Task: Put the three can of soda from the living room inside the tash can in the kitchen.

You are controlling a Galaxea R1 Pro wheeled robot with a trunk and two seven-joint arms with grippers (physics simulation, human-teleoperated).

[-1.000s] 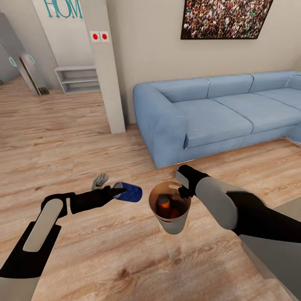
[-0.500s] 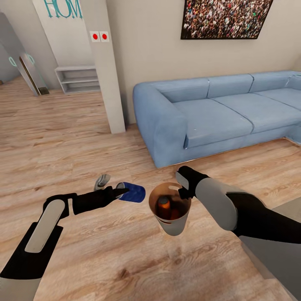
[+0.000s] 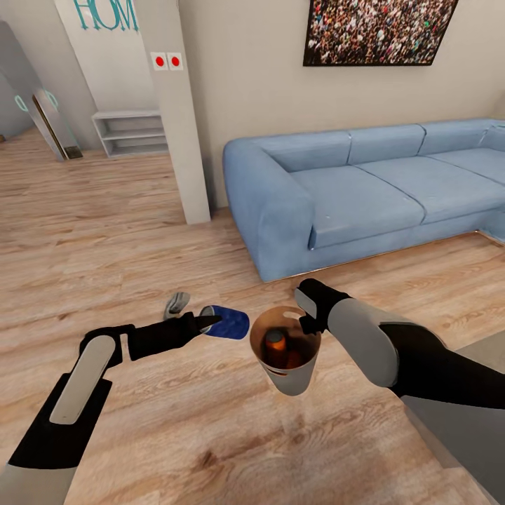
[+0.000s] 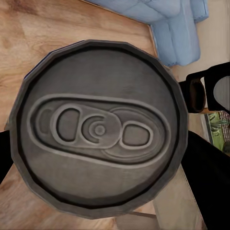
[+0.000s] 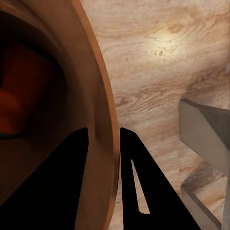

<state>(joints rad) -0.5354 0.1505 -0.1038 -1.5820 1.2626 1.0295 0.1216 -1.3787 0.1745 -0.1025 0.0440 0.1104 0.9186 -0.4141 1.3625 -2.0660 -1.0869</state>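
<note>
Soda can [image 3: 227, 322], blue, is pinched lying sideways by the left gripper [image 3: 207, 323] and has edged closer to the trash can [image 3: 285, 353], now just beside its rim. The right gripper [image 3: 309, 320] clamps that rim, with 2 orange cans [image 3: 275, 346] visible inside; insertion appears imminent.

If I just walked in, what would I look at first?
Probably the big blue sofa against the wall, with the crowd picture hanging above it. Then the robot's two arms out front: the left gripper holds a blue can on its side, right beside the bin that the right gripper holds up by its rim. Two orange cans sit inside the bin.
</note>
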